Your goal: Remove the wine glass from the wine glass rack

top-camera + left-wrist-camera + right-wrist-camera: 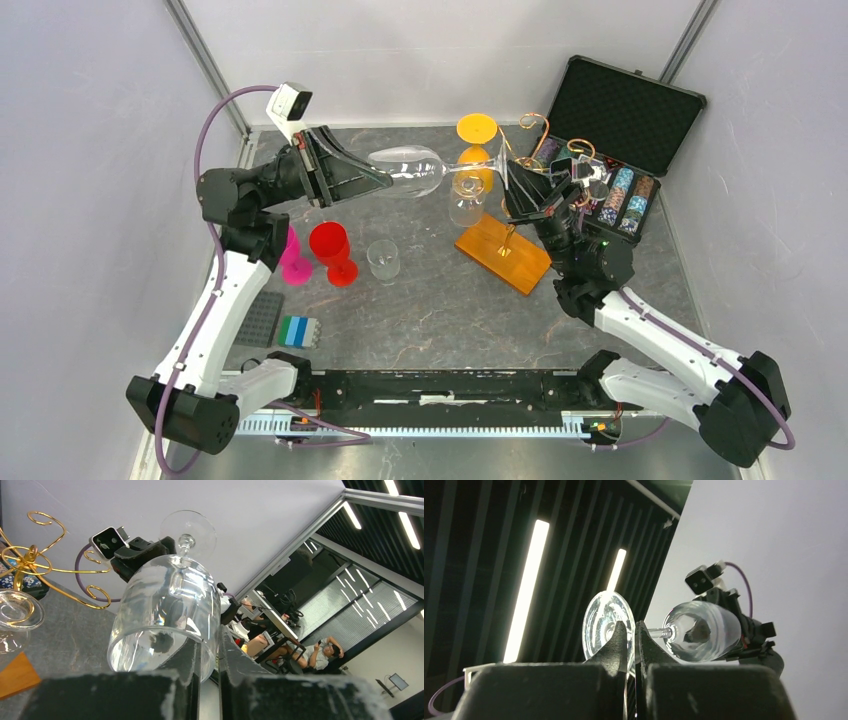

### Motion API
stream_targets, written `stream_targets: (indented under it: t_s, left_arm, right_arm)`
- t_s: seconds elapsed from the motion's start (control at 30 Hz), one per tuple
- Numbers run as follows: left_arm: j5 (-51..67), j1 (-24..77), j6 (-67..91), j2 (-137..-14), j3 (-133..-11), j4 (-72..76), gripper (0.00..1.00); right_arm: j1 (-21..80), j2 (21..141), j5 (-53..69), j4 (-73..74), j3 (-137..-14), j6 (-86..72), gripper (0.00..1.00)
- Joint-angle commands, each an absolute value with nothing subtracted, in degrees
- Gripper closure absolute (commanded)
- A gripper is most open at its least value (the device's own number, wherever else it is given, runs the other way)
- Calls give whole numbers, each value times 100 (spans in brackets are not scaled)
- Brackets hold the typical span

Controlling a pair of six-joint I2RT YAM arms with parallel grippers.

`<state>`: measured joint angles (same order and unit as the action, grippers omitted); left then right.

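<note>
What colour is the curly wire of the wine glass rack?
Gold. The wine glass rack shows it best in the left wrist view.

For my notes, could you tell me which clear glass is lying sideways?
The wine glass held in mid-air between the left gripper and right gripper; the small glass stands on the table, a third glass hangs from the rack.

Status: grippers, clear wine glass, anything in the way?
Left gripper shut on clear wine glass rim; right gripper shut on its foot. Glass horizontal, airborne, off the gold wire rack with wooden base. Orange glass hangs on rack beside the foot.
</note>
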<state>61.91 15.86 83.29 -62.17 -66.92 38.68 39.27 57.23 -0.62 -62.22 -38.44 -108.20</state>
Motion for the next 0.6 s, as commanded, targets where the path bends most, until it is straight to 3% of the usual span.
stream_targets:
  t_s: [0.0, 0.17, 0.37, 0.57]
  left_arm:
    - [6284, 1617, 8003, -6089, -6878, 4094, 98]
    - [6200, 1615, 8005, -6092, -6915, 3946, 98]
    - [6019, 1615, 8027, -6073, -6978, 3718, 98]
    - [5771, 1617, 7609, -5997, -7159, 3088, 98]
  right_arm:
    - [3920, 5643, -495, -5454, -3764, -10548, 100]
    - [3920, 5690, -422, -5492, -3809, -10530, 98]
    - [3920, 5807, -190, -5571, -3934, -10410, 64]
    - [3920, 5876, -24, -5602, -4119, -10141, 50]
